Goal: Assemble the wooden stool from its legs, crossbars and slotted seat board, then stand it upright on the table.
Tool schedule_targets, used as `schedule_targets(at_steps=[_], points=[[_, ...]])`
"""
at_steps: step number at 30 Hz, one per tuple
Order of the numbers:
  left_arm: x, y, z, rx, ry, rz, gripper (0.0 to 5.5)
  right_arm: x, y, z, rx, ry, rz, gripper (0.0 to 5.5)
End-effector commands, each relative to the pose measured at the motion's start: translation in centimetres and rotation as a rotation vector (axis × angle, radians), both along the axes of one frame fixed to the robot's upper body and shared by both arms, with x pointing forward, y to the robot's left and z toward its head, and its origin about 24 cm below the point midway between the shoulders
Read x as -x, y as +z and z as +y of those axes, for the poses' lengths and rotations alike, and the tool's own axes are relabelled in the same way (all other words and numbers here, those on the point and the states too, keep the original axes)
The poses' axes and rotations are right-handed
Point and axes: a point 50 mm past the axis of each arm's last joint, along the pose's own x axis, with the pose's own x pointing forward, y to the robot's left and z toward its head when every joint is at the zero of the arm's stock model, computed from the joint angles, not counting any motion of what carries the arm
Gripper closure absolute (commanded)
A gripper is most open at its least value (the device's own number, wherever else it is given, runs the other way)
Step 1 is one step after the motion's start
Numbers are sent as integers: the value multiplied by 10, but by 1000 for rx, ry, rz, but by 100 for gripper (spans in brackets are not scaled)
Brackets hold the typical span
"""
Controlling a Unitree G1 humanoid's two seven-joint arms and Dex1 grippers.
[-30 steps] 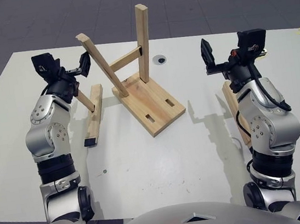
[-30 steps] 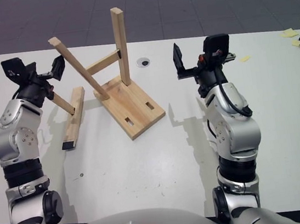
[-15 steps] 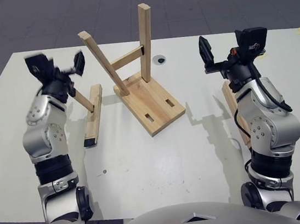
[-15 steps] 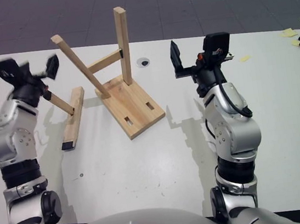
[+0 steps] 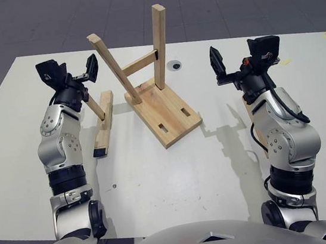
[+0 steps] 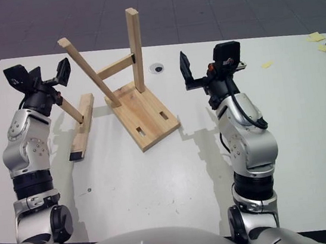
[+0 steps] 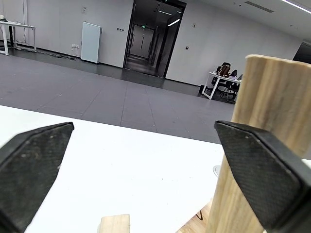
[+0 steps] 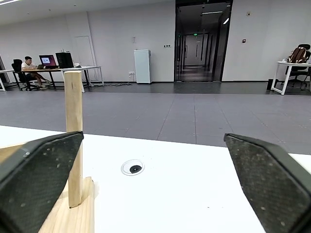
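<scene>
Item: wooden stool, part-built, upside down.

- Seat board (image 5: 163,111): lies flat at the middle of the counter (image 5: 158,177). Two slots at its 5 o'clock end stand unfilled.
- First leg pair: planted at the board's 12 o'clock end. One leg (image 5: 159,45) is upright and the other leg (image 5: 114,68) leans toward 10 o'clock. A crossbar (image 5: 141,63) joins them.
- Single leg with a crossbar: lies on the counter at the board's 9 o'clock and is not fitted.
- Further wooden piece (image 5: 248,109): at 3 o'clock, partly hidden behind the right arm.
- Left end effector (image 5: 71,71): released, fingers spread, holding nothing. It hangs over the single leg at the board's 10 o'clock.
- Right end effector (image 5: 240,57): released and empty, raised at 2 o'clock.

Progress, as judged: roughly half done. The second pair must be slotted in and the leaning leg probably seated square. Then the stool must be turned over and stood up.
</scene>
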Motion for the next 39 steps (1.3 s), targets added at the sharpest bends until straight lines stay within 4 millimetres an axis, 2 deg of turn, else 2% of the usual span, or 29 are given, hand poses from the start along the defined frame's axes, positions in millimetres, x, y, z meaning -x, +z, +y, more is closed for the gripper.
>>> schedule_targets(at_steps=[1, 4, 6, 8, 12, 14, 19, 21, 31, 34, 39], points=[[1, 9, 0, 3, 10, 17, 11, 2, 3, -1, -23, -2, -11, 10], [0, 34, -6, 8, 4, -62, 11, 1, 6, 0, -20, 3, -20, 10], [-1, 43, -7, 3, 6, -89, 11, 1, 7, 1, -29, 4, -22, 10], [-1, 46, -8, 6, 7, -96, 11, 1, 8, 2, -37, 6, -27, 10], [0, 36, -10, 1, 3, -62, 11, 1, 10, 3, -43, 13, -31, 10], [0, 25, -10, 6, 2, -27, 11, 1, 10, 3, -39, 13, -30, 10], [-2, -47, -13, 25, -12, 221, 11, 1, 4, 3, -6, 14, 9, 10], [-1, -54, -14, 35, -18, 236, 11, 1, 4, 4, -2, 20, 11, 10], [-4, -19, -12, 35, -42, 123, 11, 4, 2, 4, -4, 20, 11, 10], [10, -6, -10, -20, -169, 136, 11, 4, 1, 4, -8, 20, 10, 10], [43, -16, 10, -243, -318, 353, 11, 8, -1, -2, -5, -5, 17, 10]])
